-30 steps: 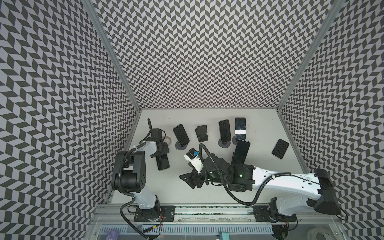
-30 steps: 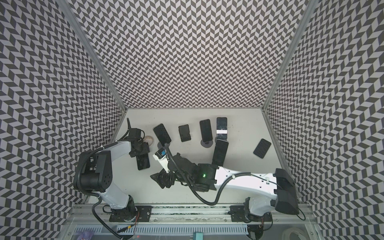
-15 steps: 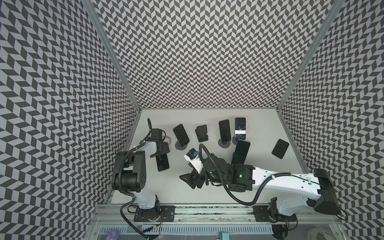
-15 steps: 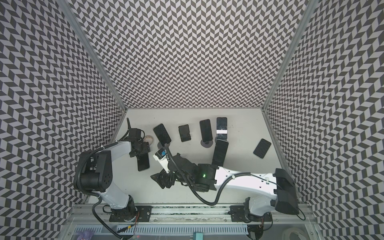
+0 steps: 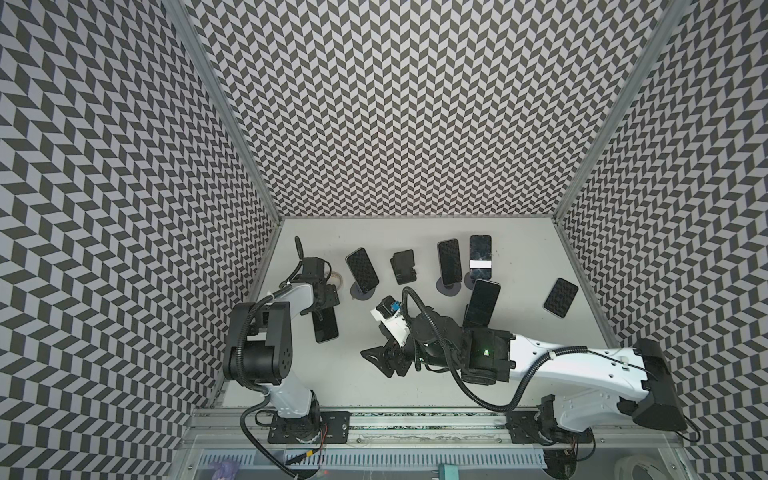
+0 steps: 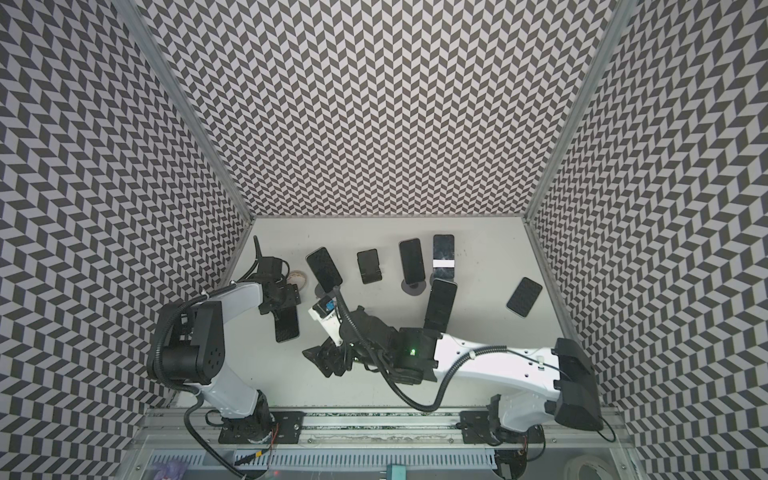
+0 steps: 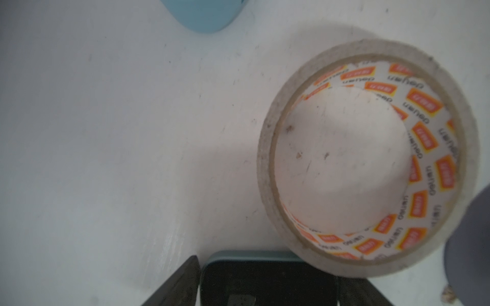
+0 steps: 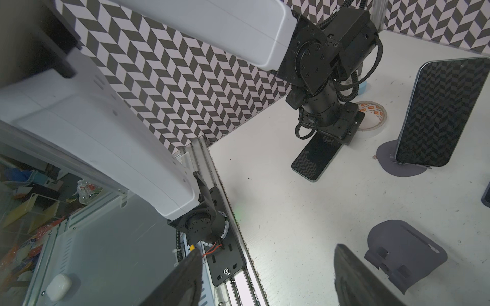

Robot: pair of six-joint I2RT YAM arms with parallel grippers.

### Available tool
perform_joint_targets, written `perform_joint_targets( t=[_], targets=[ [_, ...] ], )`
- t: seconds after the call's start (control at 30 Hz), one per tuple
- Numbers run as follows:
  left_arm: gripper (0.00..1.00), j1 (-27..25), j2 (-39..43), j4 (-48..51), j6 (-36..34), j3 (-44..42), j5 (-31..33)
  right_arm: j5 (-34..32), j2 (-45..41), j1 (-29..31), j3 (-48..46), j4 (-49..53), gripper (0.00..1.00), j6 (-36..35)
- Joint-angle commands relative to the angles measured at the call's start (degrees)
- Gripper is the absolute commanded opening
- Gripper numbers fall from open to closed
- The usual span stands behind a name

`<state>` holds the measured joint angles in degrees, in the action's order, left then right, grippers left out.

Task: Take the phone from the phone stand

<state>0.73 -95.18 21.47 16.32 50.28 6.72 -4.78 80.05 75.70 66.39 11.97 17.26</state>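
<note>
White surface [image 5: 332, 386]: left gripper [image 7: 267, 288] sits open astride the flat phone [image 5: 327, 332]; right gripper [image 8: 267, 265] spread wide beside bare stand [image 8: 405, 259].

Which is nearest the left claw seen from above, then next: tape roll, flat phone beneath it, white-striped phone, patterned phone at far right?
From the left gripper, in a top view:
1. Flat phone, between its jaws.
2. Tape roll, just behind it.
3. White-striped phone, upright at the back, right of centre.
4. Patterned phone, flat near the right wall.
</note>
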Motion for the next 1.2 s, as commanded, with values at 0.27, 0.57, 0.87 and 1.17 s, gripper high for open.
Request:
perform_joint_targets(
  t=[0.27, 0.57, 0.87, 1.17],
  targets=[
    [0.81, -0.8, 5.1, 4.0, 1.0, -3.8, -0.2, -2.8, -3.4, 0.4, -2.1, -2.8, 0.77, -0.4],
    [0.81, -1.8, 14.9, 2.6, 1.4, -4.9, 3.0, -7.2, -9.7, 0.4, -5.9, -4.8, 0.78, 0.3],
    [0.81, -7.6, 24.5, 0.8, 1.0, -6.2, 9.2, -13.7, -16.8, 0.2, -9.1, -4.3, 0.8, 0.8],
    [0.8, -25.6, 30.3, 2.6, 7.5, -6.7, 17.6, -19.0, -22.7, -0.2, -12.0, -3.8, 0.82, 1.5]
  ],
)
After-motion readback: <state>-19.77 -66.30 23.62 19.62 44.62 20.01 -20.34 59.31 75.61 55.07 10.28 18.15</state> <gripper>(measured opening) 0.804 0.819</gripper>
